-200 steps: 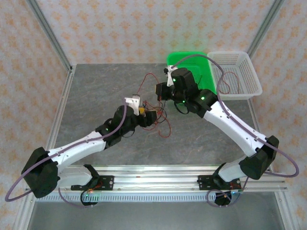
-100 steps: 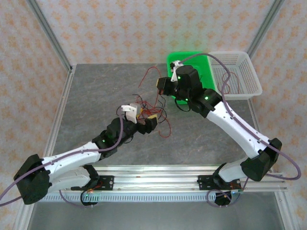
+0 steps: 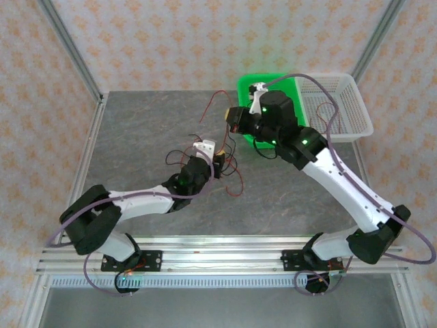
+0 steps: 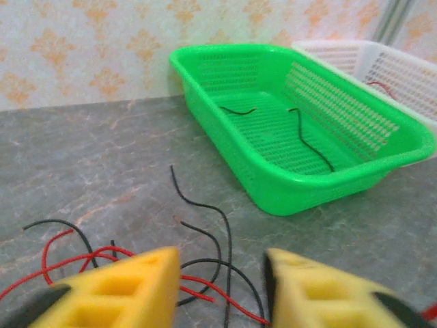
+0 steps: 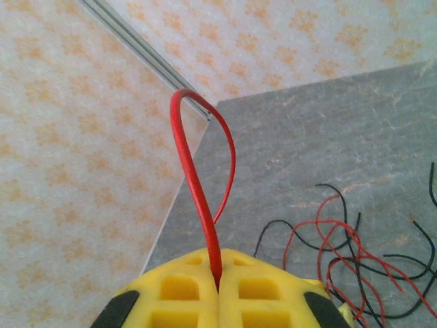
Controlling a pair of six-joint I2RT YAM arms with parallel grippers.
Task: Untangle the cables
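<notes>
Well above the grey tabletop (image 3: 136, 130), the left tool (image 4: 222, 273) hovers over the tangle of red and black cables (image 4: 205, 236) – its yellow fingers (image 4: 136, 294) stand apart with a modest gap between them and nothing visibly pinched, a stance that reads as lining up on a strand rather than gripping one. From above, that tool (image 3: 217, 162) sits at the near-left edge of the knot, and loose ends curl out around it on the stone.

Further back, the right tool (image 5: 218, 283) is clamped tight on a single red cable (image 5: 205, 198), which arches up out of the closed pads in a tall loop. In the overhead view this tool (image 3: 235, 117) is raised beyond the knot, beside the green basket (image 3: 263, 78) – seemingly drawing the red strand up and away so it slides free of the others while the left arm stays at the pile.

At the far right, the green basket holds two black strands (image 4: 311, 140) and the white basket (image 4: 403, 68) behind it shows a red one (image 4: 377, 85), which suggests sorting by colour. Most of the bundle remains knotted on the tabletop.
</notes>
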